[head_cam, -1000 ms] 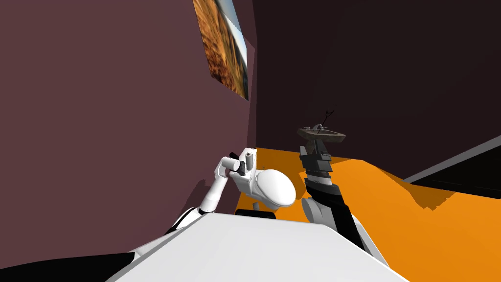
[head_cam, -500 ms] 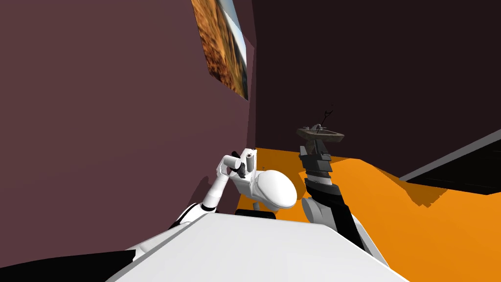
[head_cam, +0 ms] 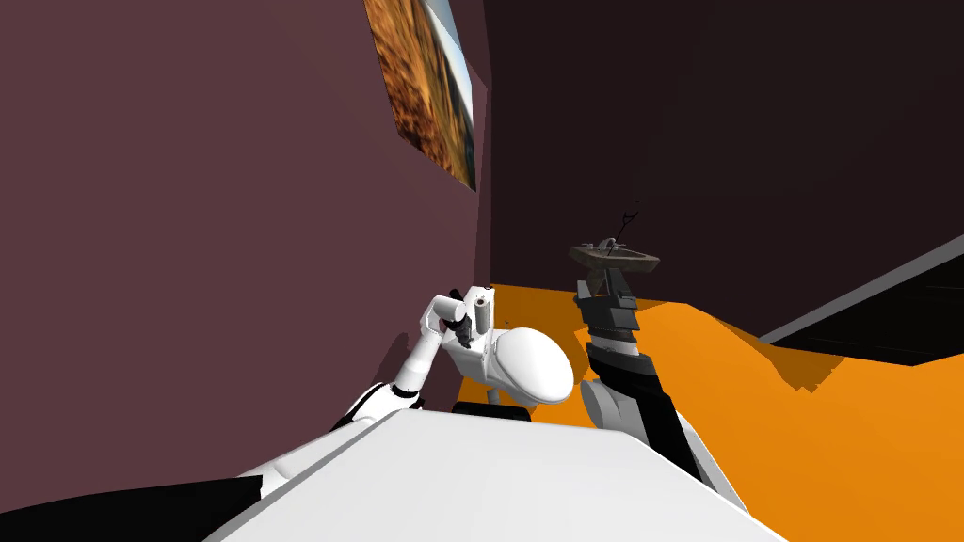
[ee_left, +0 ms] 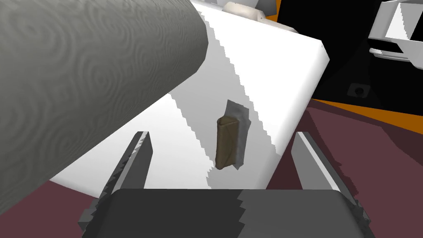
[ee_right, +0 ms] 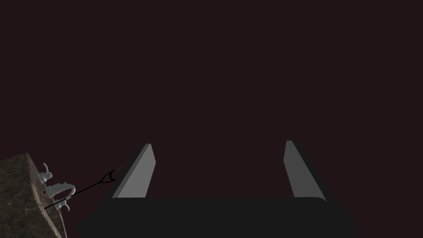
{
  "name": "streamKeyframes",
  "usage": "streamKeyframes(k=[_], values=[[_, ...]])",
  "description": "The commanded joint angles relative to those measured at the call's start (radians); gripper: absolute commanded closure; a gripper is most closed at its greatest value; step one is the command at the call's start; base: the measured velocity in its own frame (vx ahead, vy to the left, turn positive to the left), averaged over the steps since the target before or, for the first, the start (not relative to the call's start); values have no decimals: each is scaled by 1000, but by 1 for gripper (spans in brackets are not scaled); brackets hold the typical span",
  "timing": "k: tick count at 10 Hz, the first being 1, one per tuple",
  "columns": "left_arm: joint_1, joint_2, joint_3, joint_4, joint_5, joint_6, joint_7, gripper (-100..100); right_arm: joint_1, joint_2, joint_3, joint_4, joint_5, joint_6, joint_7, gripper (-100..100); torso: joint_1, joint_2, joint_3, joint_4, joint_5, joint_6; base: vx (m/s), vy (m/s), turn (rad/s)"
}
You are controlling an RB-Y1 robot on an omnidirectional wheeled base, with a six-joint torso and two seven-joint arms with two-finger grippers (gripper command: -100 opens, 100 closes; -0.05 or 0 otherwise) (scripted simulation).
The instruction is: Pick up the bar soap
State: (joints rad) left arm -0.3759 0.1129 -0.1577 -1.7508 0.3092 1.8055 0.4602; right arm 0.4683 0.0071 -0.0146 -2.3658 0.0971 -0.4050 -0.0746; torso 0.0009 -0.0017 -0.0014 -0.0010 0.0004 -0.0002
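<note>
The bar soap [ee_left: 226, 142] is a small brown block lying flat on the white top of a toilet tank [ee_left: 281, 70]. My left gripper [ee_left: 223, 134] hovers over it, open, with one finger on each side of the soap and clear of it. In the head view the left gripper [head_cam: 461, 325] is at the tank, close to the maroon wall. Beside the soap on the tank stands a grey paper roll [ee_left: 82, 82], very near one left finger [ee_left: 138, 157]. My right gripper [ee_right: 219, 144] is open and holds nothing.
The white toilet lid [head_cam: 532, 362] lies just in front of the tank. A brown stone sink [head_cam: 614, 256] with a faucet [ee_right: 58, 191] stands beyond my raised right arm [head_cam: 610, 320]. The maroon wall [head_cam: 235, 235] is close on the left; the floor [head_cam: 800, 452] is orange.
My left hand has edged a little up and in toward the tank, and the forearm stands steeper. The right arm has not moved.
</note>
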Motion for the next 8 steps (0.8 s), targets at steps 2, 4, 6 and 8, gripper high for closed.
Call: streamKeyframes(k=[2, 4, 6, 8], values=[[-19, -2, -3, 17, 5, 70, 12, -100, 0, 0, 0, 0, 0, 0, 0, 0, 0, 0, 0, 0, 0, 0, 14, 31, -23], [-29, -3, -4, 25, 8, 110, 17, -100, 0, 0, 0, 0, 0, 0, 0, 0, 1, 0, 0, 0, 0, 0, 23, 41, -19], [-39, -3, -6, 33, 11, 155, 22, -100, 0, 0, 0, 0, 0, 0, 0, 0, 0, 0, 0, 0, 0, 0, 24, 27, 9], [-35, -4, -7, 31, 9, 144, 22, 0, 0, 0, 0, 0, 0, 0, 0, 0, -1, 0, 0, 0, 0, 0, 4, 6, -3]])
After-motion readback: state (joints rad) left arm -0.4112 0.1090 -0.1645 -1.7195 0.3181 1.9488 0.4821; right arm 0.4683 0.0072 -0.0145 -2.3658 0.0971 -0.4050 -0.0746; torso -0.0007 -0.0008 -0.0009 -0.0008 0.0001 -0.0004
